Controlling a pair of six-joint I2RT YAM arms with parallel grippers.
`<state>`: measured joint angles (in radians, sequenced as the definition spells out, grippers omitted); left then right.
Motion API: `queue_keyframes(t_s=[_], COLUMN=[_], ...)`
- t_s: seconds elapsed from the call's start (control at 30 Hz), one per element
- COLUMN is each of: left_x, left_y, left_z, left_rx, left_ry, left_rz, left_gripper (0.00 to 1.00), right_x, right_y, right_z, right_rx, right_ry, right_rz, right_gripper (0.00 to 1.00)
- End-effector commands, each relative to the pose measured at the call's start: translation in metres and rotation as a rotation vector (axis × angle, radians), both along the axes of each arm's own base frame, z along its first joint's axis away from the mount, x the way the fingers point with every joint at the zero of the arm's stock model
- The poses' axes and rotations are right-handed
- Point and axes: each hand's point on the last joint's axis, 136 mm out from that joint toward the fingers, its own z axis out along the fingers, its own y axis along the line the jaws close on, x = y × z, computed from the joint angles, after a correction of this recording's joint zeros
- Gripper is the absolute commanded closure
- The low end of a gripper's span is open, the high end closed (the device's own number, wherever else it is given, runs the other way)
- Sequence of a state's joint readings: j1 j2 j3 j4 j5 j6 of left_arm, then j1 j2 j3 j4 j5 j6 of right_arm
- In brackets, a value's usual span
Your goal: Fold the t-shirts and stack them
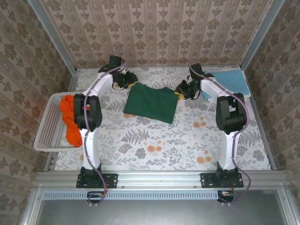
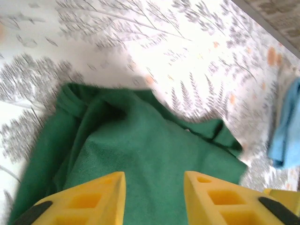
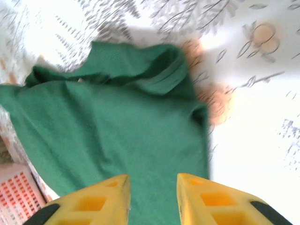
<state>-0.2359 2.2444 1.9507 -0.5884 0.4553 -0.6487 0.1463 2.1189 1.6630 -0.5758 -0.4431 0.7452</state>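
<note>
A dark green t-shirt (image 1: pixel 151 104) lies folded in a rough rectangle at the middle back of the table. My left gripper (image 1: pixel 127 83) hangs at its far left corner and my right gripper (image 1: pixel 180 91) at its far right corner. In the left wrist view the yellow jaws (image 2: pixel 154 180) stand apart over the green cloth (image 2: pixel 140 140) with nothing between them. The right gripper (image 3: pixel 153 183) is likewise open above the green cloth (image 3: pixel 117 122). A light blue t-shirt (image 1: pixel 229 82) lies flat at the back right. Bright orange t-shirts (image 1: pixel 70 119) are bunched in the basket.
A white lattice basket (image 1: pixel 47 126) sits at the left table edge; a corner of this basket (image 3: pixel 14 197) appears in the right wrist view. The blue t-shirt's edge (image 2: pixel 286 126) appears in the left wrist view. Patterned walls close in the back and sides.
</note>
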Motion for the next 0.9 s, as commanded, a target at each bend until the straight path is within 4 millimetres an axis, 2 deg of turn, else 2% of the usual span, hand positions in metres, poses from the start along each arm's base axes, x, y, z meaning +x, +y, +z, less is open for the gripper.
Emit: queue_keyframes(t_s=[0.0, 0.07, 0.1, 0.17, 0.23, 0.3, 0.43, 0.5, 0.63, 0.73, 0.87], left_x=[0.015, 0.014, 0.011, -0.007, -0.028, -0.048, -0.088, -0.098, -0.112, -0.124, -0.153], left_y=[0.011, 0.010, 0.009, 0.006, 0.000, -0.012, -0.034, -0.042, -0.050, -0.049, -0.041], left_z=[0.019, 0.039, 0.046, 0.057, 0.064, 0.062, 0.032, 0.016, -0.028, -0.057, -0.082], left_rx=[-0.027, -0.011, 0.005, 0.058, 0.071, 0.051, 0.030, 0.029, 0.010, 0.035, 0.061], left_ry=[0.005, -0.032, -0.053, -0.093, -0.135, -0.159, -0.119, -0.103, -0.008, 0.054, 0.117], left_rz=[0.020, 0.015, 0.009, 0.006, 0.010, 0.005, -0.049, -0.072, -0.119, -0.145, -0.165], left_gripper=[0.56, 0.54, 0.53, 0.48, 0.49, 0.53, 0.59, 0.63, 0.67, 0.69, 0.70], right_x=[0.011, 0.013, 0.012, 0.000, -0.016, -0.036, -0.072, -0.083, -0.097, -0.106, -0.125], right_y=[-0.021, -0.030, -0.029, -0.022, -0.005, 0.021, 0.074, 0.088, 0.112, 0.117, 0.107], right_z=[0.007, 0.025, 0.035, 0.050, 0.059, 0.055, 0.030, 0.015, -0.019, -0.044, -0.075], right_rx=[0.018, -0.010, -0.017, -0.017, 0.002, 0.043, 0.096, 0.095, 0.084, 0.055, 0.005], right_ry=[0.027, -0.010, -0.040, -0.108, -0.165, -0.172, -0.130, -0.106, -0.049, -0.008, 0.055], right_rz=[-0.085, -0.100, -0.095, -0.082, -0.058, -0.007, 0.097, 0.115, 0.163, 0.185, 0.216], right_gripper=[0.66, 0.56, 0.55, 0.53, 0.53, 0.56, 0.65, 0.68, 0.71, 0.73, 0.75])
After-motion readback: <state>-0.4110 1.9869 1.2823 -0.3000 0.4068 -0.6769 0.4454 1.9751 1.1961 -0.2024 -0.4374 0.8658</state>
